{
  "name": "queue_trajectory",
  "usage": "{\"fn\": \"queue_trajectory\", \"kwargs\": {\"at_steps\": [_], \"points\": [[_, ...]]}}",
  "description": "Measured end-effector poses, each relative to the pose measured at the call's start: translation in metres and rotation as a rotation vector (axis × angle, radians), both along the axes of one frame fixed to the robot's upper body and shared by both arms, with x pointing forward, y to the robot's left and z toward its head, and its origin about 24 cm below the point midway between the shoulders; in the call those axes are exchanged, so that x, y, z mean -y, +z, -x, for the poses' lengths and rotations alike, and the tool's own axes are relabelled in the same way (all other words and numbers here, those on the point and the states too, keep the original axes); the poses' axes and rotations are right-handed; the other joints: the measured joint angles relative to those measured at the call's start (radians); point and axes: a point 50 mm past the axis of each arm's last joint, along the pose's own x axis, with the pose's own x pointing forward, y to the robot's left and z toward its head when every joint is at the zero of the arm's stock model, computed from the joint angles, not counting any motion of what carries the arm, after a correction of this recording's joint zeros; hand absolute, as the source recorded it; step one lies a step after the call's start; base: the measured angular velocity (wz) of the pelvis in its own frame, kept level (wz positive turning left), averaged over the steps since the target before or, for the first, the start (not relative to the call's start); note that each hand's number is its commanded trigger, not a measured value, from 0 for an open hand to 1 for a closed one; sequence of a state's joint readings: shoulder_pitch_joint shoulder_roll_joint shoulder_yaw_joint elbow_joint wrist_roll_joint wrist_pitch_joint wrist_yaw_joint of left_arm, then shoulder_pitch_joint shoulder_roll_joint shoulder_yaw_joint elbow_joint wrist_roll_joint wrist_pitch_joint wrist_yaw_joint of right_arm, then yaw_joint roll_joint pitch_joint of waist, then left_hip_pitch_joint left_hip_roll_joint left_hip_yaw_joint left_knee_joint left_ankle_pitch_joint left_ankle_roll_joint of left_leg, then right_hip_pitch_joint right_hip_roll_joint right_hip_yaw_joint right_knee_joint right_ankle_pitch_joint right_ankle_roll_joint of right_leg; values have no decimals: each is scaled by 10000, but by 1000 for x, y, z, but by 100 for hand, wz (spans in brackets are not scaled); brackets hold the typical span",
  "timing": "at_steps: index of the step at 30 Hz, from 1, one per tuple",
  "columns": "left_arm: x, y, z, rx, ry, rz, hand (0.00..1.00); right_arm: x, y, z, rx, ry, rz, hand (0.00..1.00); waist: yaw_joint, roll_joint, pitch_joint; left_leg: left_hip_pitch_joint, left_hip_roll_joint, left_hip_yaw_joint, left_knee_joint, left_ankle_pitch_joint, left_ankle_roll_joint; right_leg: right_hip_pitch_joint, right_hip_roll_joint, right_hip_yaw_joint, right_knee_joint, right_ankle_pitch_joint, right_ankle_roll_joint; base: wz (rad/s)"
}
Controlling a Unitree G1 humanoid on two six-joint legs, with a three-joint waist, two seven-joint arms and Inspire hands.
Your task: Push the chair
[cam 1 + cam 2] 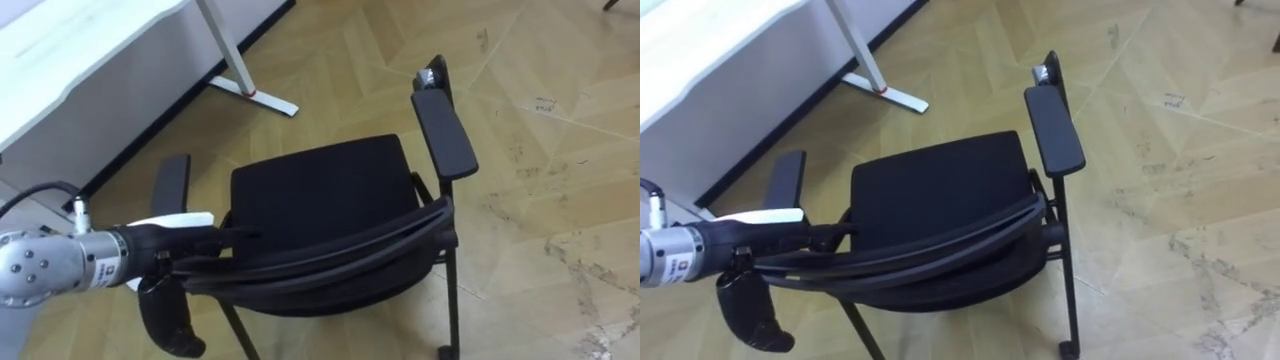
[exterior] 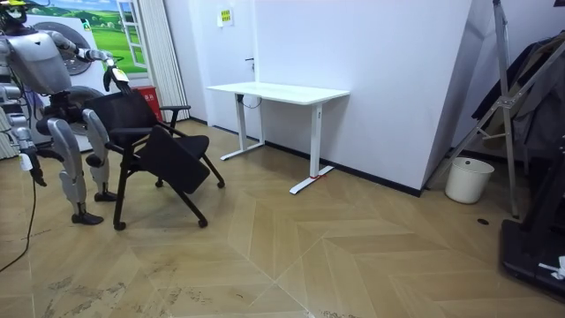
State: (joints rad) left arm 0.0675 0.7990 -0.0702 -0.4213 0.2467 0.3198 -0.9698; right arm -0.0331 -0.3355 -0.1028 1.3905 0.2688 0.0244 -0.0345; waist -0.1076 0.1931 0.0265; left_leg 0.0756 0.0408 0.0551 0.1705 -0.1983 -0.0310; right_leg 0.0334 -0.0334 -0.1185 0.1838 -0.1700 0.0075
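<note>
Behind the chair, left hand lies straight-fingered along its backrest; right hand hangs low, grip unclear.

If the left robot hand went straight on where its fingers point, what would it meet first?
The chair's backrest: the left robot hand points along its top edge, seemingly touching it, though depth is unclear.

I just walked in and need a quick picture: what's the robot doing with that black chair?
The robot stands behind the black chair, which faces the white desk a little way off. Its left hand lies on the top edge of the backrest, fingers stretched along it, as if to push. Its right hand hangs at its side.
</note>
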Motion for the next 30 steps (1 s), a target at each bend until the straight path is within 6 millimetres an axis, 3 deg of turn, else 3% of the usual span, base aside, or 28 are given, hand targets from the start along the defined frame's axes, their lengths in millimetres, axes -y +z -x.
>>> {"fn": "queue_trajectory", "kwargs": {"at_steps": [6, 11, 15, 17, 21, 23, 30], "points": [[-5, 10, -4, 1019, 212, 58, 0, 1, 3, -12, 612, 96, 312, 0, 108, 17, -68, -83, 3, 63, -4, 0, 0, -89, -1, -21, 16, -1, -1, 0], [-7, 2, -8, 1511, 755, 533, 0, 2, 4, -14, 838, 71, 542, 0, 91, -71, -87, -55, 19, 203, -8, 1, 0, -64, -1, -40, 42, 0, -2, 0], [-13, -20, -9, 1563, 1744, 732, 0, -4, 1, -11, 786, 116, 529, 0, -16, -345, -154, 87, 20, 245, -24, 1, 0, 55, 6, -10, 38, 0, -2, -2], [-12, -27, -7, 1678, 2012, 731, 0, -7, -1, -7, 722, 88, 474, 0, -48, -537, -149, 95, 21, 248, -26, 1, 0, 61, 13, 24, 36, 1, -3, 0], [-10, -47, -4, 1454, 2689, 1066, 0, -19, -7, -2, 575, 15, 287, 0, -42, -934, -39, 168, 21, 249, -25, 0, 0, 196, 20, 41, -1, 0, -2, 4], [-6, -51, -5, 1762, 2833, 1155, 0, -23, -8, -2, 541, 70, 208, 0, -95, -1053, -48, 161, 14, 251, -27, 0, 0, 178, 22, 60, -40, 21, 21, 0], [-9, -72, -3, 1611, 3368, 901, 0, -21, -7, 0, 543, -111, 434, 0, -284, -850, -183, 337, 15, 536, -55, 2, 1, 324, 21, 132, -127, 84, 40, -6]]}}
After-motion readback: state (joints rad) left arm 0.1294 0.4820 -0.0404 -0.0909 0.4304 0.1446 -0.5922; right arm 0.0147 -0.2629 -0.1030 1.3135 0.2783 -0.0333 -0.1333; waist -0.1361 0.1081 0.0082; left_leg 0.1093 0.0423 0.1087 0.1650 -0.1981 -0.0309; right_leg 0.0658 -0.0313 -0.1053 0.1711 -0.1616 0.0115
